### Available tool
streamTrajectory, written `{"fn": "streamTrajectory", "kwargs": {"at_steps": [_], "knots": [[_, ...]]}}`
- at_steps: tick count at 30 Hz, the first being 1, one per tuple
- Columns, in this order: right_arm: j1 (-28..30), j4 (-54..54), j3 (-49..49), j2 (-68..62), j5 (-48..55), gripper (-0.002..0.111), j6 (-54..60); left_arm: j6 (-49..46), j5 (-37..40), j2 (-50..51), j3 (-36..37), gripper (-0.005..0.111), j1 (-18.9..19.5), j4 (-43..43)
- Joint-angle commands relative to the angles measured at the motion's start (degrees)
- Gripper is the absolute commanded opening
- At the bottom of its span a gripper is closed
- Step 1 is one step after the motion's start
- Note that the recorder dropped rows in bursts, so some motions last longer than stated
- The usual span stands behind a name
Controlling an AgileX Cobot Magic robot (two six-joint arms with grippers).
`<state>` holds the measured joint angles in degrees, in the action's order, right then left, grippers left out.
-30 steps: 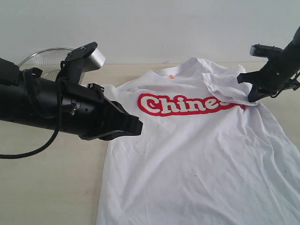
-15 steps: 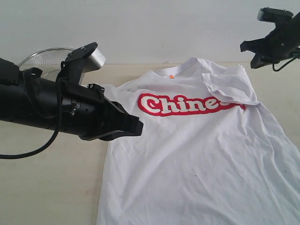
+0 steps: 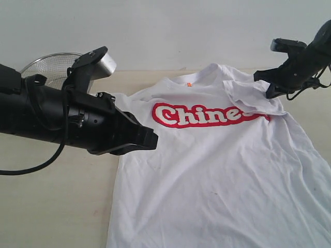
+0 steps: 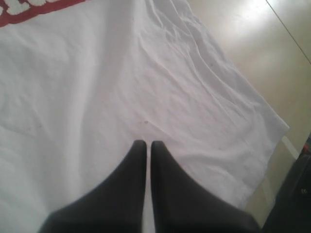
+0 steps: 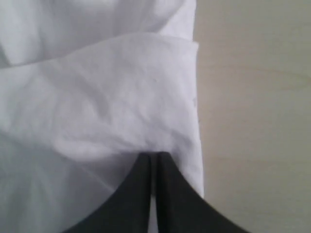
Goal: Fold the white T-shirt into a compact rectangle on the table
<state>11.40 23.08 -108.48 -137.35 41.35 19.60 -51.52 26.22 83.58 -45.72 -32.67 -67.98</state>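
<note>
A wire mesh bowl (image 3: 47, 66) stands at the far left edge of the tabletop (image 3: 51, 206), partly hidden behind the left arm. The left gripper (image 3: 149, 139) has its fingers pressed together with nothing between them. It hangs over the left side of the white T-shirt (image 3: 217, 175), and the wrist view shows its tips above plain wrinkled cloth below the print. The T-shirt lies spread face up across the middle and right of the tabletop, its collar toward the far edge and its body running to the near edge. An orange tag (image 3: 189, 84) shows inside the collar, and white lettering (image 3: 199, 114) on a red background runs across the chest. Toward the far right corner, a sleeve (image 3: 253, 98) lies folded inward over the chest and covers the end of the lettering. The right gripper (image 3: 262, 86) sits at the outer edge of that folded sleeve with its fingers closed together and no cloth visible between them; whether the tips touch the cloth cannot be told
</note>
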Motion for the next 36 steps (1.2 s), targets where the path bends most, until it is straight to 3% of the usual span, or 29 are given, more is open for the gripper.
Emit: {"fn": "streamTrajectory", "kwargs": {"at_steps": [1,16,29,36], "knots": [[0.05,0.89,-2.94,3.53,1.16,0.000,0.12,-0.29,0.79,-0.52,-0.17,0.004,0.09,-0.35],[0.05,0.11,-10.86,-6.03,0.62,0.000,-1.47,-0.29,0.79,-0.52,-0.17,0.004,0.09,-0.35],[0.05,0.49,-20.21,-4.75,4.94,0.000,-2.03,-0.29,1.24,-0.52,-0.17,0.004,0.09,-0.35],[0.05,-0.19,-21.32,-8.66,1.87,0.000,-3.26,-0.29,1.00,-0.52,-0.17,0.004,0.09,-0.53]]}}
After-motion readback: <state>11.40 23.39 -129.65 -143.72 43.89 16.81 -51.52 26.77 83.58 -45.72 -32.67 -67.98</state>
